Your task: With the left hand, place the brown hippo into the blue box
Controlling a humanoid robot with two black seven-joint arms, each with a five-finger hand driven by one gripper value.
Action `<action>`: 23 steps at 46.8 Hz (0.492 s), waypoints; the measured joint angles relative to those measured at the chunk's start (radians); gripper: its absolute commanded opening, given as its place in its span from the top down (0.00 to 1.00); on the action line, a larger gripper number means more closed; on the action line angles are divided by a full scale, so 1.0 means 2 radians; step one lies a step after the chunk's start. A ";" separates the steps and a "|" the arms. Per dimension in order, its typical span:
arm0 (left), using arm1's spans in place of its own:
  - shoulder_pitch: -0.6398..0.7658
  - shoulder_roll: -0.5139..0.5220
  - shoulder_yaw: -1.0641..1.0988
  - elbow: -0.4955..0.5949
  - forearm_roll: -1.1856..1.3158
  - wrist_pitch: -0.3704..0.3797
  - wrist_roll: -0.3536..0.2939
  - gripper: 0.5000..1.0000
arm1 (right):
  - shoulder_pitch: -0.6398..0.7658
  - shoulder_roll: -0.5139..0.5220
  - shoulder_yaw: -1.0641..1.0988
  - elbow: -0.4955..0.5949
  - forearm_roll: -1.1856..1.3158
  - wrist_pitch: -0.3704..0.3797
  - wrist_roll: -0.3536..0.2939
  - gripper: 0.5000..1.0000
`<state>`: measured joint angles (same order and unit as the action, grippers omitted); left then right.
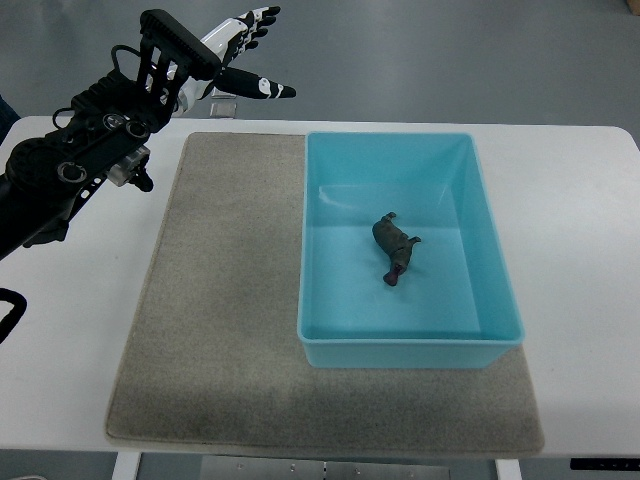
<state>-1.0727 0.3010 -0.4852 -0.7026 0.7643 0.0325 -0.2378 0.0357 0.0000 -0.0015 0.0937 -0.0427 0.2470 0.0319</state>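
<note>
A white table (590, 230) with a smooth top is seen from above. A flat, fuzzy, grey-brown mat (220, 330) with rounded corners is laid across the middle of it. A blue box (405, 350) made of smooth, shiny plastic is set on the right part of the mat. The box is shaped like a rectangle, with tall thin walls and an open top.

The brown hippo (395, 246) is found inside the blue box, lying on its floor near the middle. It is small, dark and lumpy, and no wall is touched by it. Bare blue floor is left all around it.

The left hand (235, 55) is held up in the upper left of the frame, past the far edge of the table and well apart from the box. Its black and white fingers (262, 88) are spread out and nothing is held in them. Its black arm is stretched in from the left edge. Bare mat is left open between the arm and the box.
</note>
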 measured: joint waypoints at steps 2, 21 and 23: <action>0.000 -0.001 0.000 0.006 -0.027 0.002 0.000 0.00 | 0.000 0.000 0.000 0.000 0.000 0.000 0.000 0.13; 0.001 -0.004 -0.001 0.052 -0.264 0.003 0.000 0.00 | 0.000 0.000 0.000 0.000 0.000 0.000 0.000 0.13; 0.001 -0.004 -0.001 0.059 -0.289 0.003 0.000 0.00 | 0.000 0.000 0.000 0.000 0.000 0.000 0.000 0.13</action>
<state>-1.0701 0.2928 -0.4878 -0.5846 0.1854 0.0387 -0.2379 0.0353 0.0000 -0.0015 0.0936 -0.0427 0.2470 0.0317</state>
